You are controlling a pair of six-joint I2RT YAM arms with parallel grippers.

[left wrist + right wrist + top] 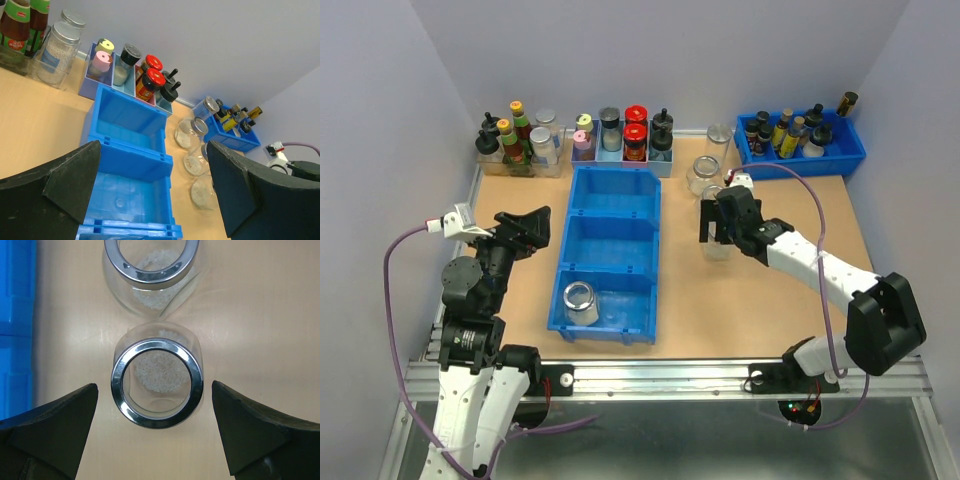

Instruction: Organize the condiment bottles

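One jar (579, 302) in bin (610, 240), near compartment; other jars (702, 174) right.

The wooden tabletop (760, 300) carries a blue three-compartment bin (610, 250); right of the bin, a row of clear glass jars (703, 175); behind it, a spice rack (620, 152); behind-left, a clear sauce-bottle tray (517, 165); behind-right, a blue tray of small dark bottles (802, 152).

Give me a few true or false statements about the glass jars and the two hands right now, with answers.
1. A clear glass jar stands in the nearest compartment of the blue three-compartment plastic bin. True.
2. The right hand is shut on a jar. False: it is open, its fingers either side of a glass jar, not touching.
3. The left hand holds a jar. False: it is open and empty.
4. Small dark yellow-labelled bottles stand in the blue tray at the far right. True.
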